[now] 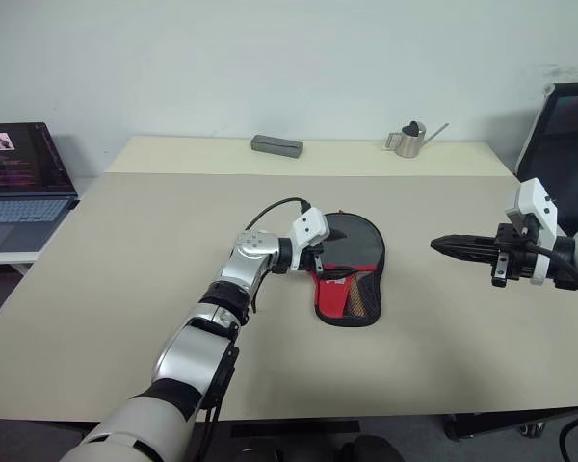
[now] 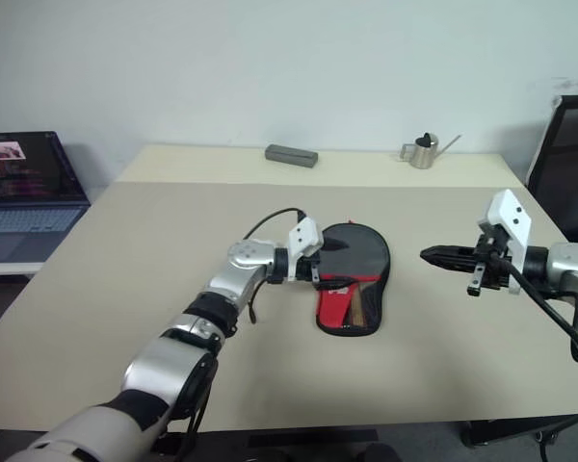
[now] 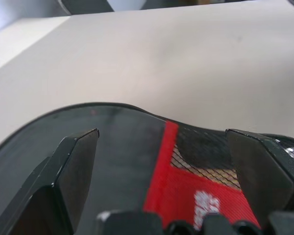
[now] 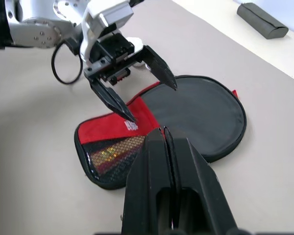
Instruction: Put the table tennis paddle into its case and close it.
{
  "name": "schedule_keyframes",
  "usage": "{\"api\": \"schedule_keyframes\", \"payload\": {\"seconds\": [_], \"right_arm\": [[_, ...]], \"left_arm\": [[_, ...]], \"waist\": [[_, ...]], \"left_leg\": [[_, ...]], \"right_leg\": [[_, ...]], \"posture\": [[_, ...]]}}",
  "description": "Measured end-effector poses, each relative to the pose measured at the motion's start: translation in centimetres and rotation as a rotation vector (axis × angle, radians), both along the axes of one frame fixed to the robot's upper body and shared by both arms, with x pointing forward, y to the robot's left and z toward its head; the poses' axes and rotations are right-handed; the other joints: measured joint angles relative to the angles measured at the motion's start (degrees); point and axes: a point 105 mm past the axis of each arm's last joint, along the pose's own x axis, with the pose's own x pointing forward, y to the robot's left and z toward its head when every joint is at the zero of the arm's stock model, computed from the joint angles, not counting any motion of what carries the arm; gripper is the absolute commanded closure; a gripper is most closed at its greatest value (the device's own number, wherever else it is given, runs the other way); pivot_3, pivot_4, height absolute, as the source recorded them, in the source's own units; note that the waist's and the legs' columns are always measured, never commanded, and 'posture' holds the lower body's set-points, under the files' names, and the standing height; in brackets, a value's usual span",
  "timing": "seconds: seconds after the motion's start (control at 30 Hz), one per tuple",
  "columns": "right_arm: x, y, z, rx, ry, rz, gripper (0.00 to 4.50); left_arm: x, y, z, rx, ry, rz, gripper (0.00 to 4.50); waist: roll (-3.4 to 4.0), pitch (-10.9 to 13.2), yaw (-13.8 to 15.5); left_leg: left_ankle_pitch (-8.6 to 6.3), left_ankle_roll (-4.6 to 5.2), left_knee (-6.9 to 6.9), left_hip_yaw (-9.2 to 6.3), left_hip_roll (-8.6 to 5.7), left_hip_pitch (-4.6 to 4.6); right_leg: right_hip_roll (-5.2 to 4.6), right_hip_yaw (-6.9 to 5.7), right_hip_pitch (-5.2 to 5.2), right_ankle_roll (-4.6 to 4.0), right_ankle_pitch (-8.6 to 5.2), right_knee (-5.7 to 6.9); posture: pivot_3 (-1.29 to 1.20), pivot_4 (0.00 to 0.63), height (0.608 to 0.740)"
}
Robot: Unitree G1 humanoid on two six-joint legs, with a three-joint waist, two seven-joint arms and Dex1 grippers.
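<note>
The case (image 4: pixel 186 122) lies flat near the middle of the bench (image 1: pixel 125 289), its round black part toward the far edge and its red lower part, with white logo and mesh pocket, toward the near edge.

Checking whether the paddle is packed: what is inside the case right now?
The case lies flat on the table, looking closed. Behind its mesh pocket something orange-yellow shows. Fabric covers everything else, so a paddle inside cannot be confirmed.
</note>
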Motion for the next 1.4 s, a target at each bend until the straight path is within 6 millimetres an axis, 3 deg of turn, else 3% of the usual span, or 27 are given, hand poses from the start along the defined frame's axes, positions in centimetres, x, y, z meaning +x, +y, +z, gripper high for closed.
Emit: {"api": "schedule_keyframes", "payload": {"seconds": [0.1, 0.23, 0.47, 0.67, 0.7, 0.87, 1.03, 1.4], "right_arm": [[0.1, 0.6, -0.5, 0.028, 0.016, -0.011, 4.48], [0.1, 1.6, -1.5, 0.074, 0.076, -0.016, 4.48], [1.2, 2.8, -3.7, 0.118, 0.171, -0.107, 2.24], [2.2, 4.3, -5.9, 0.15, 0.284, -0.153, 0.14], [2.6, 4.6, -6.5, 0.163, 0.312, -0.175, 0.03], [4.5, 4.9, -8.2, 0.185, 0.396, -0.298, 0.03], [5.8, 4.6, -9.9, 0.182, 0.449, -0.415, 0.03], [5.7, 5.1, -12.5, 0.128, 0.513, -0.462, 0.03]], "left_arm": [[0.0, 0.3, 0.3, -0.013, -0.001, -0.006, 0.0], [-0.2, 2.9, 2.1, -0.044, -0.017, -0.016, 0.0], [-1.9, 9.9, 3.3, 0.005, 0.0, 0.037, 0.0], [-4.9, 11.4, 3.8, 0.029, 0.038, -0.003, 0.0], [-5.3, 11.5, 4.0, 0.031, 0.045, -0.01, 0.0], [-6.7, 11.4, 5.5, 0.029, 0.063, -0.053, 0.0], [-6.7, 12.1, 5.8, 0.042, 0.077, -0.027, 0.0], [-6.4, 12.1, 6.0, 0.025, 0.07, 0.003, 0.0]], "waist": [[0.02, 0.02, 0.0], [0.11, 0.08, -0.24], [0.23, 0.07, -0.18], [0.25, 0.09, 0.06], [0.26, 0.1, 0.05], [0.32, 0.11, -0.15], [0.32, 0.1, -0.18], [0.32, 0.09, -0.25]], "left_leg": [[0.0, 0.0, 0.02, -0.02, 0.01, -0.01], [0.0, 0.0, 0.01, -0.01, 0.07, 0.0], [0.0, 0.0, 0.05, -0.06, 0.07, -0.01], [0.0, 0.01, 0.06, -0.2, 0.06, -0.04], [0.0, 0.01, 0.06, -0.19, 0.06, -0.04], [0.0, 0.01, 0.06, -0.14, 0.03, -0.05], [0.0, 0.02, 0.06, -0.08, 0.04, -0.03], [0.0, 0.03, 0.05, -0.04, 0.04, -0.03]], "right_leg": [[0.02, 0.0, -0.01, 0.0, 0.0, 0.0], [0.08, 0.03, -0.03, -0.01, 0.01, 0.02], [0.08, 0.08, -0.07, -0.03, 0.01, 0.04], [-0.2, 0.13, -0.31, -0.13, -0.04, 0.02], [-0.21, 0.15, -0.32, -0.13, -0.04, 0.03], [-0.19, 0.14, -0.4, -0.15, -0.04, 0.07], [-0.13, 0.12, -0.42, -0.18, -0.04, 0.09], [-0.06, 0.13, -0.41, -0.17, -0.04, 0.12]], "posture": [[0.0, 0.15, 0.74], [0.0, 0.15, 0.74], [0.0, 0.15, 0.74], [0.0, 0.15, 0.74], [0.0, 0.15, 0.74], [0.0, 0.15, 0.74], [0.0, 0.15, 0.74], [0.0, 0.15, 0.74]]}}
